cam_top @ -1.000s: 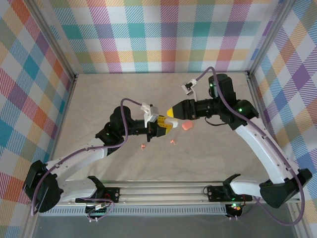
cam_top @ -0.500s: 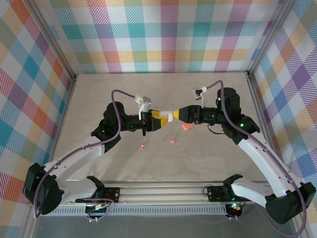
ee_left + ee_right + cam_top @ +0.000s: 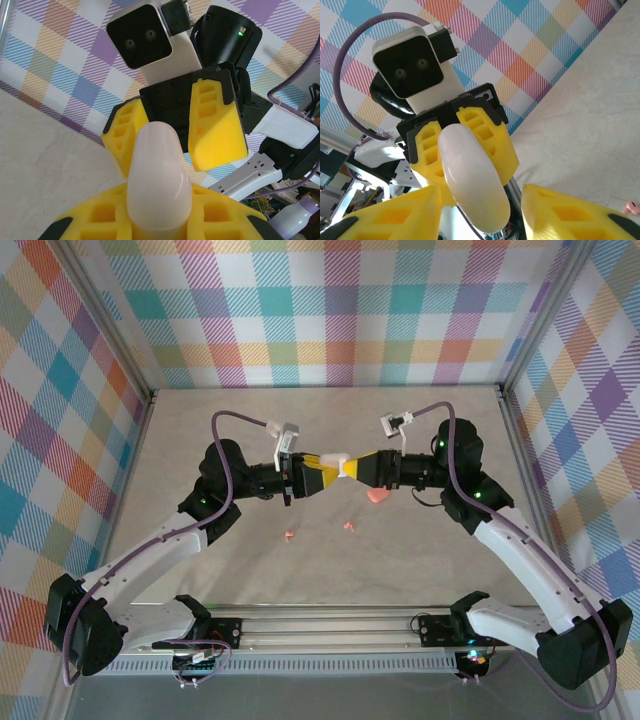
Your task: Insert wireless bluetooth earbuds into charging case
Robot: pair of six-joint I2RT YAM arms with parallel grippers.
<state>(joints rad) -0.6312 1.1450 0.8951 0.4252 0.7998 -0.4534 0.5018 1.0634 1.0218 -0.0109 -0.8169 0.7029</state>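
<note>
A white pebble-shaped charging case (image 3: pixel 338 462) hangs in the air over the middle of the table. My left gripper (image 3: pixel 322 476) is shut on one end of it; in the left wrist view the case (image 3: pixel 157 180) juts out from between my yellow pads (image 3: pixel 85 220). My right gripper (image 3: pixel 354 469) meets it tip to tip and stands open, its fingers (image 3: pixel 217 122) straddling the case's free end with gaps on both sides. In the right wrist view the case (image 3: pixel 472 175) sits between that gripper's (image 3: pixel 480 220) pads. Two salmon-pink earbuds (image 3: pixel 288 535) (image 3: pixel 349 527) lie on the table below.
A salmon-pink charging case (image 3: pixel 377 495) lies on the table just under my right gripper. Plaid walls close in the back and both sides, with metal posts at the corners. The arms' mounting rail (image 3: pixel 330 625) runs along the near edge.
My left gripper rose and shifted slightly toward the back, lining up tip to tip with the right. My right gripper's jaws narrowed around the white case's free end. The left kept its hold.
</note>
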